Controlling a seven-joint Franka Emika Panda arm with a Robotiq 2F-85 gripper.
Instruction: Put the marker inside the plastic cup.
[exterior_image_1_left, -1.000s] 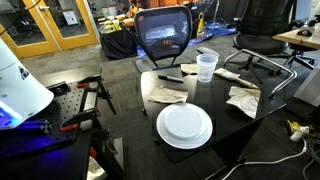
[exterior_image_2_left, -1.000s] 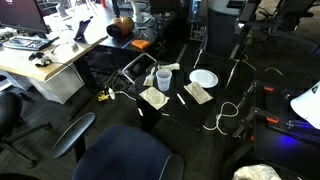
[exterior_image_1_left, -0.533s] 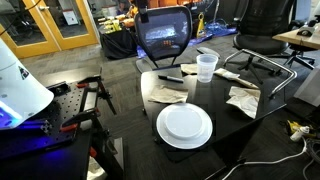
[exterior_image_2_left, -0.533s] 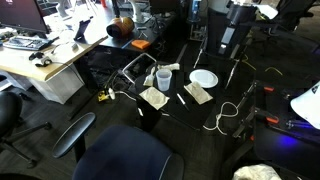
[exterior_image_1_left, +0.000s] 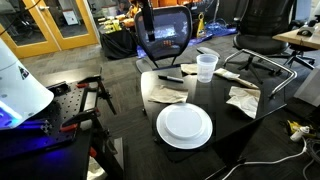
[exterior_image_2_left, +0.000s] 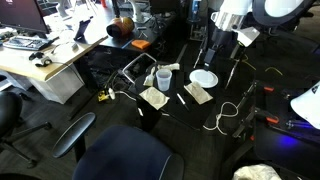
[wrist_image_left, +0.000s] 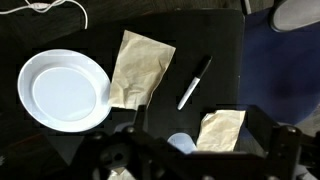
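Marker (wrist_image_left: 194, 82) status: lying flat on the black worktop (exterior_image_1_left: 232, 128), untouched and free of any grip. In the wrist view it runs diagonally between two paper napkins (wrist_image_left: 140, 68), clear of both and well apart from the white plate (wrist_image_left: 65, 90). In an exterior view the marker (exterior_image_1_left: 172, 77) rests near the plastic cup (exterior_image_1_left: 206, 67) without touching it. The cup stands upright by the far edge of the worktop, in front of the office chair (exterior_image_1_left: 165, 30).

Gripper (exterior_image_2_left: 212, 52) status: hanging high above the worktop on the plate side, nothing held. The jaws are fully open.

Step in hand: approach. The grasp has not begun, so the whole task is outstanding.

Requirements for the next move, as judged from this position:
1. Descend toward the middle of the marker.
2. Rotate the wrist so that the jaws straddle the shaft crosswise to its diagonal lie.
3. Close only when the jaws are level with the shaft. It is slim and lies low, so a high closure would miss.
4. Lift, carry the marker over the cup mouth, tip it toward vertical, then release.

Caution: the cup looks light and narrow. A sideways nudge would probably topple it.
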